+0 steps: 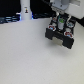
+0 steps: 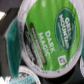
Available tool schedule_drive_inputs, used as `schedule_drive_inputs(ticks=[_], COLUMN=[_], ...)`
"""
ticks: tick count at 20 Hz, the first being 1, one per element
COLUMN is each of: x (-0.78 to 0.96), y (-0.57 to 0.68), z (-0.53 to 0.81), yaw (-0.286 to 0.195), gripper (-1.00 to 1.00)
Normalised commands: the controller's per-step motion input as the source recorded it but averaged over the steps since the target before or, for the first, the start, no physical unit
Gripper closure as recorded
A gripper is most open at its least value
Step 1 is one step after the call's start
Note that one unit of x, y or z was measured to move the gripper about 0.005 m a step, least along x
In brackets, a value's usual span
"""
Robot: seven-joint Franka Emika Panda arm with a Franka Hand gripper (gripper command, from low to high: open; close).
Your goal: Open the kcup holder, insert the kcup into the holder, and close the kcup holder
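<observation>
1. A pale, plain desk (image 1: pixel 25 55) filled most of the exterior view, with a dark strip of clutter along its far edge and a tall white bottle-like post (image 1: pixel 25 9) standing near the far edge toward the exterior view's left.
2. The kcup holder (image 1: pixel 61 34) sat toward the far edge on the exterior view's right, its drawer pulled out toward the near edge.
3. The gripper (image 1: pixel 60 20) hung directly over the holder's tray.
4. The kcup (image 2: pixel 47 35) appeared huge in the wrist view, green lid facing the camera, so it was between the jaws, its axis roughly in line with the approach.
5. A teal finger (image 2: pixel 14 47) overlapped the lid's rim; whether the jaws clamped the kcup or stood apart, I could not tell.
6. Judging from this, the next move depended on the kcup sitting squarely over a round slot.
</observation>
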Motion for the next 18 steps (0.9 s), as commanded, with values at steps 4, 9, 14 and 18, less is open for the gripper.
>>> schedule_drive_inputs(ticks=[4,9,14,18], x=[0.16,0.12,0.14,0.2], y=[0.12,0.14,0.08,0.01], z=[-0.11,0.08,0.26,0.41], yaw=[0.014,0.045,0.062,0.061], gripper=[1.0,-1.0,-1.0,-1.0])
